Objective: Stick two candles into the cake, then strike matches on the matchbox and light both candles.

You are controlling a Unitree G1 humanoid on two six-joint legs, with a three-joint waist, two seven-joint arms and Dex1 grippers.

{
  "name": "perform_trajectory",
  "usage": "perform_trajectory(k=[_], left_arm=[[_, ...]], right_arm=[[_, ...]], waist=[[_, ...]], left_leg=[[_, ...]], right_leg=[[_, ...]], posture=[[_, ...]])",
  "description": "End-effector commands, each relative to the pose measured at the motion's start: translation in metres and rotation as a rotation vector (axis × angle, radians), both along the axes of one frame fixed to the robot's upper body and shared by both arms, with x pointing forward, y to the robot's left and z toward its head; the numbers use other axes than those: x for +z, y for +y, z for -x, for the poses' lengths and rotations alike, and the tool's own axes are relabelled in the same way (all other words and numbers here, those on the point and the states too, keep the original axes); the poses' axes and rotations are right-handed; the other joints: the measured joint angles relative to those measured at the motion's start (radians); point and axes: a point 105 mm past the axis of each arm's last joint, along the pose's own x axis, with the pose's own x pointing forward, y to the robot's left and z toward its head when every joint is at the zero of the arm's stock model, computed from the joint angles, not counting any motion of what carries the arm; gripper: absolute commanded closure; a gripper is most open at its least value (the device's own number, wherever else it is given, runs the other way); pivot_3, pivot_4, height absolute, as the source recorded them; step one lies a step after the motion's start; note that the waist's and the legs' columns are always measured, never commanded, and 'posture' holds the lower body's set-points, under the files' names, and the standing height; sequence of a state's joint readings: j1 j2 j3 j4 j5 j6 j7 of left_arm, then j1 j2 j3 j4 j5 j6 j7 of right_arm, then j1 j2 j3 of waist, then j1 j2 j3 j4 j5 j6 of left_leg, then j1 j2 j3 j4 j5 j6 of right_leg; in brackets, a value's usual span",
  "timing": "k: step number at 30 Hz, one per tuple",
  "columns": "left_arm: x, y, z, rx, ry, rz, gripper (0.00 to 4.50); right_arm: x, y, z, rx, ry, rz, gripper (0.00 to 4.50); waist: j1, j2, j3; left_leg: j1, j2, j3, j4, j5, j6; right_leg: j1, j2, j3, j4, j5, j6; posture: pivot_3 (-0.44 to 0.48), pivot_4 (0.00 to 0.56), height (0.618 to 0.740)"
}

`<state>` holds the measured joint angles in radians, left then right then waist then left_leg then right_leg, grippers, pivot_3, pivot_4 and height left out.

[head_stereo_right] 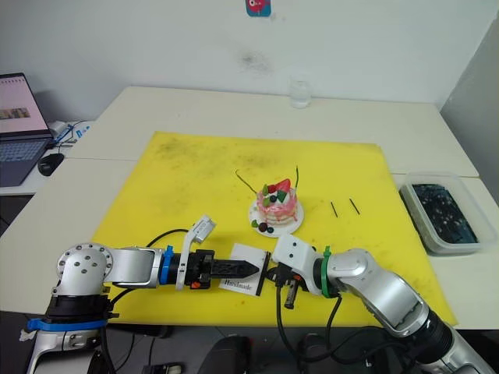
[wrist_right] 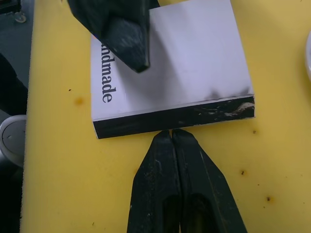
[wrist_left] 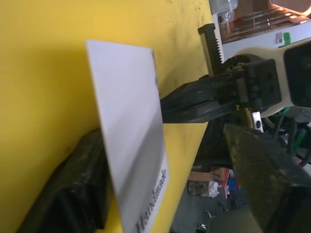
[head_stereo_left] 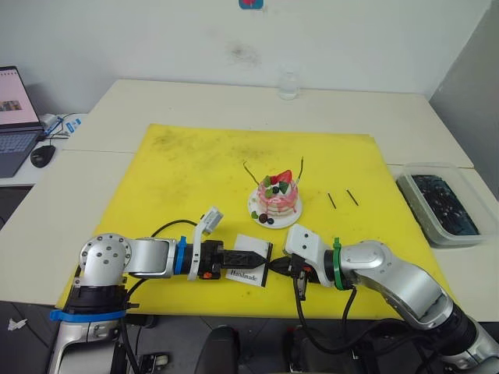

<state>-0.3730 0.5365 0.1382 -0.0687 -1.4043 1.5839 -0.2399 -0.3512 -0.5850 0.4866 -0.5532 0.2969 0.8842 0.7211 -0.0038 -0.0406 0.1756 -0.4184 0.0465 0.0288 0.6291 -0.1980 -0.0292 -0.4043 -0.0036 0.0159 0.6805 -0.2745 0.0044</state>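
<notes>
Matchbox was raised off the yellow mat near the front table edge, below the cake, which held 2 candles; 2 matches lay to its right. Left wrist view: left claw spread around the box. Right wrist view: right claw pressed together, tips touching the black strip. Box looked light, stiff; grip its broad faces.

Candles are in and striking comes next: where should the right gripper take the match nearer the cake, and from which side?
Grip the match nearer the cake across its middle, coming straight down with the right gripper, fingers crosswise to the stick. It lies flat on the yellow mat, clear of the other match and the cake. Which end has the head is not visible.
</notes>
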Motion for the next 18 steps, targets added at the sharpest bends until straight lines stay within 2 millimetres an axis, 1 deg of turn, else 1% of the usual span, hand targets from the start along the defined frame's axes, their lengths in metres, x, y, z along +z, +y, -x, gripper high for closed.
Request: perform_trajectory(k=[1,4,7,8,10,13,15,18], left_arm=[[-0.005,-0.006,0.006,-0.027,0.004,-0.019,2.19],[-0.004,-0.003,0.003,-0.012,-0.01,-0.034,3.11],[0.003,0.003,0.0,-0.007,-0.024,-0.03,4.05],[0.008,0.004,-0.001,-0.015,-0.031,-0.014,4.4],[0.018,0.002,-0.002,-0.036,-0.04,0.024,4.48],[0.026,-0.005,0.005,-0.093,-0.041,0.064,4.48],[0.027,-0.013,0.006,-0.11,-0.048,0.08,4.48],[0.02,-0.03,-0.001,-0.067,-0.046,0.1,4.48]], right_arm=[[0.011,0.004,0.0,0.021,-0.029,-0.023,4.5],[0.014,0.003,-0.001,0.016,-0.03,-0.027,4.5],[0.017,0.002,-0.001,0.013,-0.032,-0.029,4.5],[0.019,0.001,-0.001,0.011,-0.035,-0.031,4.5],[0.026,-0.003,-0.002,0.006,-0.044,-0.036,4.5],[0.038,-0.011,-0.002,-0.001,-0.059,-0.038,4.5],[0.047,-0.02,-0.002,-0.012,-0.071,-0.036,4.5],[0.057,-0.039,-0.001,-0.041,-0.086,-0.007,4.5]], waist=[[0.0,0.0,0.0],[0.0,0.0,0.0],[0.0,0.0,0.0],[-0.001,0.0,0.0],[-0.001,0.0,0.0],[0.0,0.0,0.0],[0.0,0.0,0.0],[0.004,0.0,0.0]], left_leg=[[0.0,0.0,0.0,0.0,0.0,0.0],[0.0,0.0,0.0,0.0,0.0,0.0],[0.0,0.0,0.0,0.0,0.0,0.0],[0.0,0.0,0.0,0.0,0.0,0.0],[0.0,0.0,-0.001,0.0,0.0,0.0],[0.0,0.0,-0.001,0.0,0.0,0.0],[-0.001,0.0,0.0,0.0,0.0,0.0],[-0.002,-0.001,0.0,0.0,0.0,0.0]], right_leg=[[0.0,0.0,0.0,0.0,0.0,0.0],[0.0,0.0,0.0,0.0,0.0,0.0],[0.0,0.0,0.0,0.0,0.0,0.0],[0.0,0.0,0.0,0.0,0.0,0.0],[0.0,0.0,-0.001,0.0,0.0,0.0],[0.0,0.0,-0.001,0.0,0.0,0.0],[0.0,0.0,0.0,0.0,0.0,0.0],[0.0,-0.002,0.0,-0.001,0.0,0.0]], posture=[[0.0,0.15,0.74],[0.0,0.15,0.74],[0.0,0.15,0.74],[0.0,0.15,0.74],[0.0,0.15,0.74],[0.0,0.15,0.74],[0.0,0.15,0.74],[0.0,0.15,0.74]])
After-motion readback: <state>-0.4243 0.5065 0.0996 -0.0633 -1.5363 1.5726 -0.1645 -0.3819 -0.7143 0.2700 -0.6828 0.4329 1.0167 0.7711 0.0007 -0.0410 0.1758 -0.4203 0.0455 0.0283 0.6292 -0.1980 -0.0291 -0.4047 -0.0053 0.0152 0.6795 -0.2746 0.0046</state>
